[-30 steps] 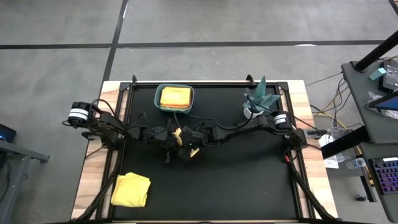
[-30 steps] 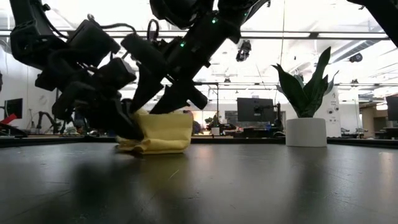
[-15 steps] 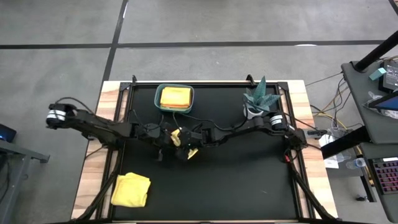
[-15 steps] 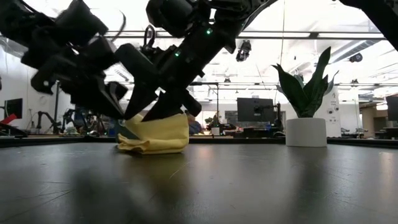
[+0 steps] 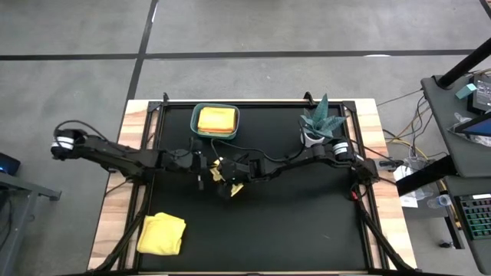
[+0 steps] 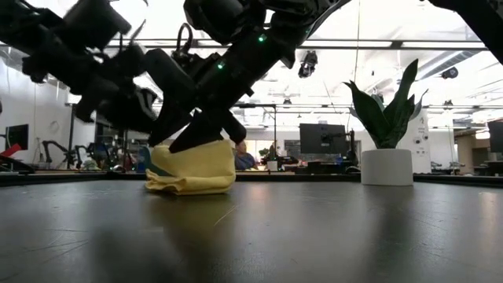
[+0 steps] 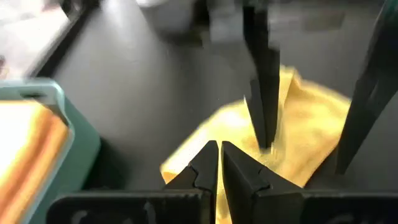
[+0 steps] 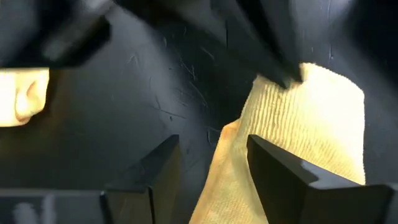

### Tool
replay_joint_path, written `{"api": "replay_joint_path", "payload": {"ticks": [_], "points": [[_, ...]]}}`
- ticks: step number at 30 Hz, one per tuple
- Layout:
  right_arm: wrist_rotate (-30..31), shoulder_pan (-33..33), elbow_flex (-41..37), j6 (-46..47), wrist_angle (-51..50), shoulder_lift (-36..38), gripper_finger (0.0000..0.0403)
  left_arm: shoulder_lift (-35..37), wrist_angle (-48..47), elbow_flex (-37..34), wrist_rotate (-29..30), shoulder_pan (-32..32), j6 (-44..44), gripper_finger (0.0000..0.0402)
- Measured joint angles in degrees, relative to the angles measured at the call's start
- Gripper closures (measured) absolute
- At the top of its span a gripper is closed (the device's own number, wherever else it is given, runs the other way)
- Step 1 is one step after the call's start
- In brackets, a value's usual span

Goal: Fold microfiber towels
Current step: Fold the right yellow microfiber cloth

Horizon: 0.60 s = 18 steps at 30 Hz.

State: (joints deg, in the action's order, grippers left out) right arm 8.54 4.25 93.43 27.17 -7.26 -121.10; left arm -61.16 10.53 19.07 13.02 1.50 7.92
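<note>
Yellow towel (image 5: pixel 228 178): it lies near the middle of the black table mat (image 5: pixel 307 222), bunched and partly folded, under both grippers; in the low view it sits as a low heap (image 6: pixel 191 169).
Right gripper (image 5: pixel 224 181): it is down on this towel, fingers parted, one finger on each side of a cloth edge (image 8: pixel 236 168); if they pinch the cloth, I cannot tell.
Left gripper (image 5: pixel 201 164): it is just beside the towel on the bin side, its fingers pressed together and holding nothing (image 7: pixel 214 163).
Teal bin (image 5: pixel 215 121): it stands near the far edge, close behind the grippers, with folded yellow and orange cloths (image 5: pixel 215 119) inside.
Second yellow towel (image 5: pixel 162 233): folded flat at the near left corner of the mat, well apart from the arms.
Potted plant (image 5: pixel 317 121): at the far right, just beside the right arm (image 5: pixel 307 157).
In the way: the two arms cross the middle of the mat and almost meet over the towel.
Open room: the near half of the mat, in front of the arms and right of the second towel, is bare.
Edges: a wooden table border (image 5: pixel 111 207) shows on the left and right sides of the mat.
</note>
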Motion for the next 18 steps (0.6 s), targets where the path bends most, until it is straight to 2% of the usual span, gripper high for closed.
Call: {"api": "replay_joint_path", "payload": {"ticks": [4,10,18], "points": [[-0.2,0.5,0.0,-2.8,0.3,0.1,0.0227,-5.5,0.9,0.0,0.1,0.0,0.0,0.0395],[-4.6,1.2,0.0,-8.3,-0.5,2.1,0.0228,-11.5,0.2,0.1,0.5,0.0,0.0,0.0395],[-2.2,1.5,0.0,-12.0,-13.6,8.0,0.023,-12.5,-2.5,0.1,0.5,0.0,-0.1,0.0395]]}}
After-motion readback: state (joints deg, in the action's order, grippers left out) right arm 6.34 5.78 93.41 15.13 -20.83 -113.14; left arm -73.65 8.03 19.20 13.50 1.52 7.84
